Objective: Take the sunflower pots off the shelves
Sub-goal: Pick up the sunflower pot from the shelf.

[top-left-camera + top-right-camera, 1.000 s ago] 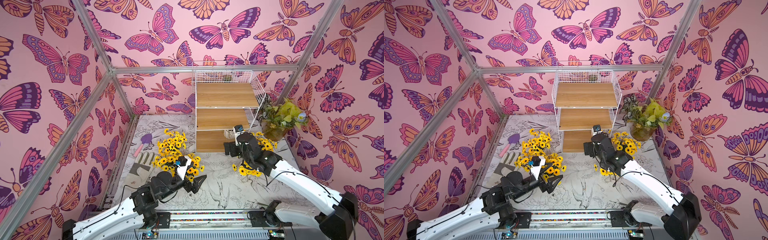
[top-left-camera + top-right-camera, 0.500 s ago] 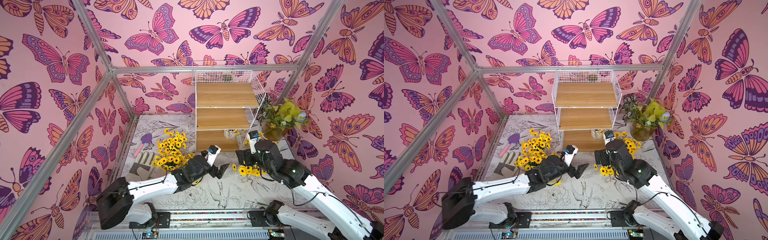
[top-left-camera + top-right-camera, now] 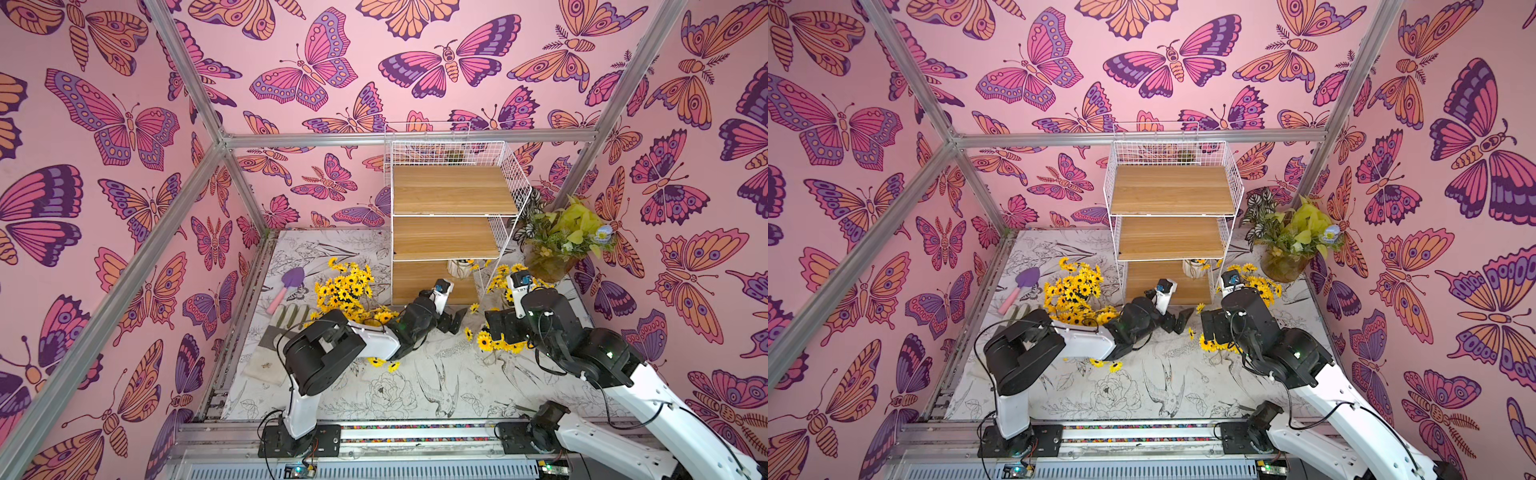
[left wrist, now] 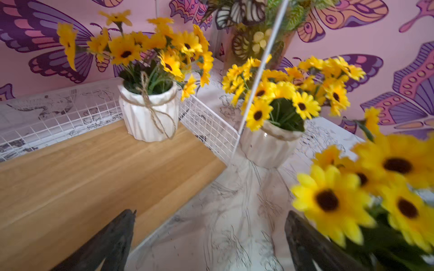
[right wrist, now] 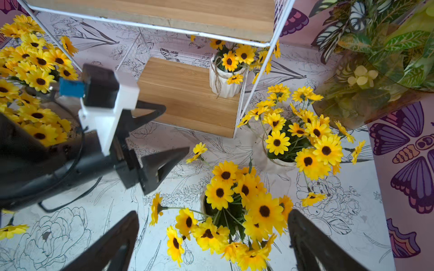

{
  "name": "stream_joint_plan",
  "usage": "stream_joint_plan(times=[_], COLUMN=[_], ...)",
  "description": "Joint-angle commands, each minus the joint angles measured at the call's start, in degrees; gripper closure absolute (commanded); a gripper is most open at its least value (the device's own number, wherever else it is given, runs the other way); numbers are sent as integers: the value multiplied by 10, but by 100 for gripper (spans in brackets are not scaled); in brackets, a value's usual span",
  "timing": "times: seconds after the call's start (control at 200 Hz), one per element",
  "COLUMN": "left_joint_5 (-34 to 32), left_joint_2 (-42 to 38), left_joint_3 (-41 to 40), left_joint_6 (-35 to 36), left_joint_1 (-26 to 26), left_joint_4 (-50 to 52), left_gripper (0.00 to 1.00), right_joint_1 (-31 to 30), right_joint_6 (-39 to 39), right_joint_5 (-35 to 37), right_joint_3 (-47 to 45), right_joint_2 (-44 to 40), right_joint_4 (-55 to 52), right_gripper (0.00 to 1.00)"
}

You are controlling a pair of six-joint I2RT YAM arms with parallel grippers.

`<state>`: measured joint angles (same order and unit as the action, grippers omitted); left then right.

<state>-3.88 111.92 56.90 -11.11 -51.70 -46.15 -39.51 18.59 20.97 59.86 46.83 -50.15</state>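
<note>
In both top views, one white ribbed ceramic sunflower pot (image 3: pixel 459 268) is seen on the lowest board of the white-wire, wooden-board shelves (image 3: pixel 453 195). The others are set on the bench (image 3: pixel 415 386). Left wrist: the left pincer (image 4: pixel 210 212) is released and empty, at that board's front edge. Right wrist: the right pincer (image 5: pixel 213 212) is released above a second sunflower pot (image 5: pixel 234 204).

In the left wrist view the sunflowers (image 4: pixel 375 199) right beside the left gripper (image 4: pixel 211 212) are blurred and cut by the edge, their base unseen; in both top views the middle board (image 3: pixel 444 239) hides most of the shelf pot (image 3: pixel 459 269) ahead of that gripper
</note>
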Motion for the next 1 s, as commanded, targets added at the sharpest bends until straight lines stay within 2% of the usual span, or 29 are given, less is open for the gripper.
stream_joint_plan(times=[0.0,0.12,0.225,0.381,0.536,0.996], left_joint_5=[27,54,75,91,94,155], left_joint_2=[27,64,91,124,155,251], left_joint_3=[50,93,144,196,222,410], left_joint_6=[-21,-40,-46,-43,-39,-33], left_joint_1=[24,49,62,65,70,101], left_joint_4=[13,31,85,127,123,236], left_gripper=[0,0,0,0,0,0], right_joint_1=[-2,-2,-2,-2,-2,-1], right_joint_6=[19,24,26,32,39,37], right_joint_5=[7,5,6,5,1,-11], right_joint_3=[13,16,17,12,3,-1], right_joint_2=[-10,-14,-16,-17,-16,17], right_joint_4=[-19,-20,-23,-20,-16,11], right_gripper=[1,1,1,1,1,1])
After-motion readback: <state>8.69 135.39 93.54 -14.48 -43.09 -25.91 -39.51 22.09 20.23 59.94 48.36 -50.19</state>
